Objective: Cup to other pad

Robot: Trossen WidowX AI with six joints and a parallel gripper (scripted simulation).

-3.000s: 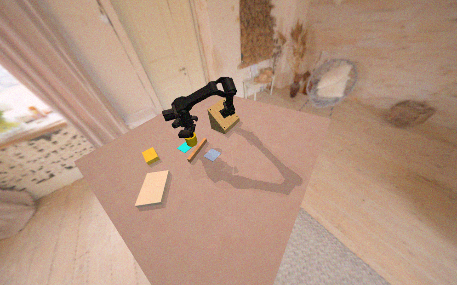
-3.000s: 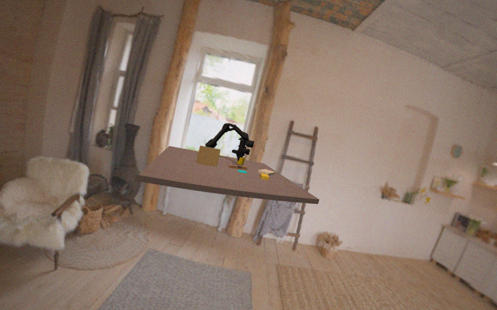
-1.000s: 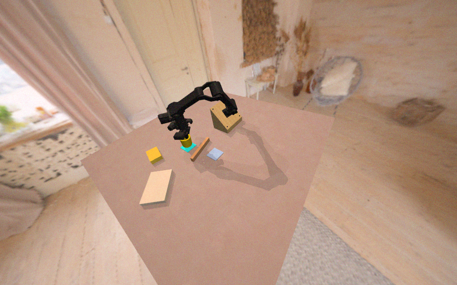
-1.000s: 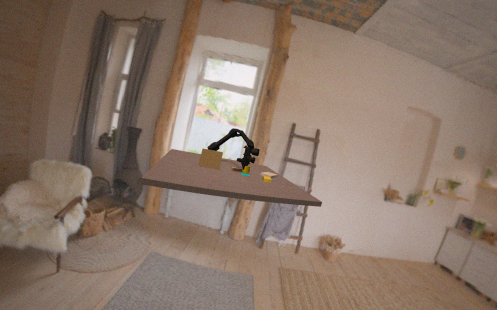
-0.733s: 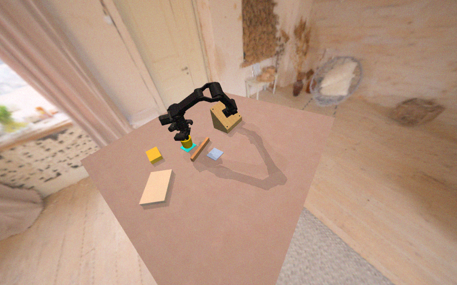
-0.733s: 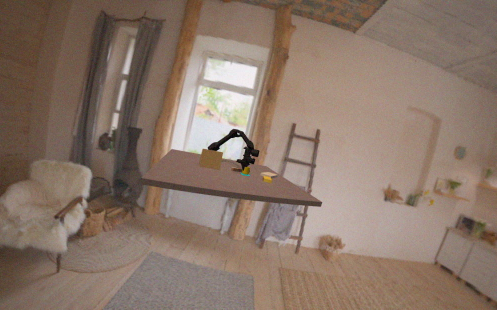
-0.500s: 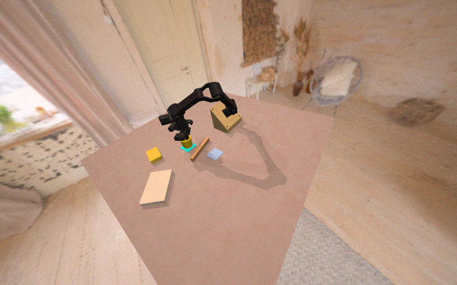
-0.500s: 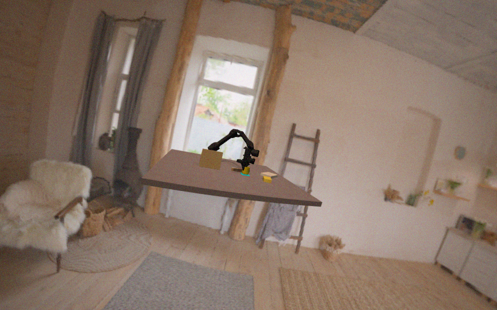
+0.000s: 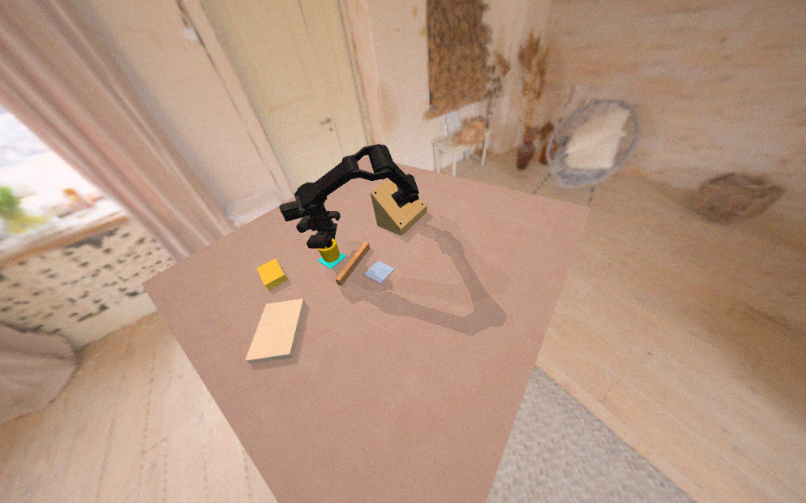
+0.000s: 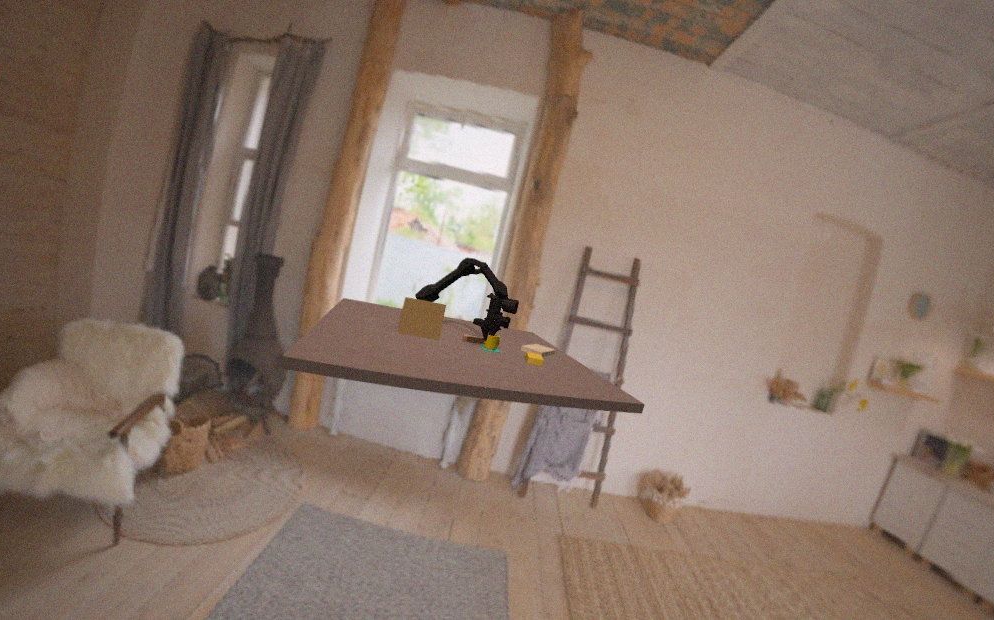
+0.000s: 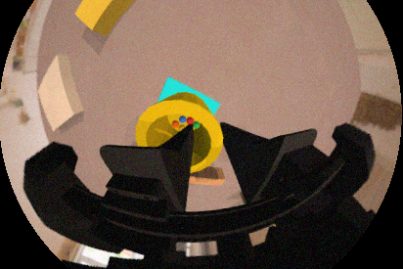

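The yellow cup [image 9: 329,252] [image 10: 492,343] [image 11: 186,106] stands upright on the cyan pad [image 9: 332,265] [image 11: 171,88]. Several small marbles [image 11: 190,120] lie inside it in the wrist view. My gripper [image 9: 328,242] [image 11: 206,127] is open at the cup's rim, one finger inside the cup and the other outside, with a gap showing between them in the wrist view. The pale blue pad [image 9: 379,271] holds nothing and lies across the brown bar from the cup. The cup's contact with the cyan pad is partly hidden.
The brown bar [image 9: 353,264] [image 11: 215,173] lies between the two pads. A yellow block [image 9: 271,272] [image 10: 534,358] [image 11: 108,0] and a beige slab [image 9: 276,331] [image 11: 56,93] lie on the cup's other side. A wooden wedge [image 9: 387,216] [image 10: 421,317] stands at the arm's base.
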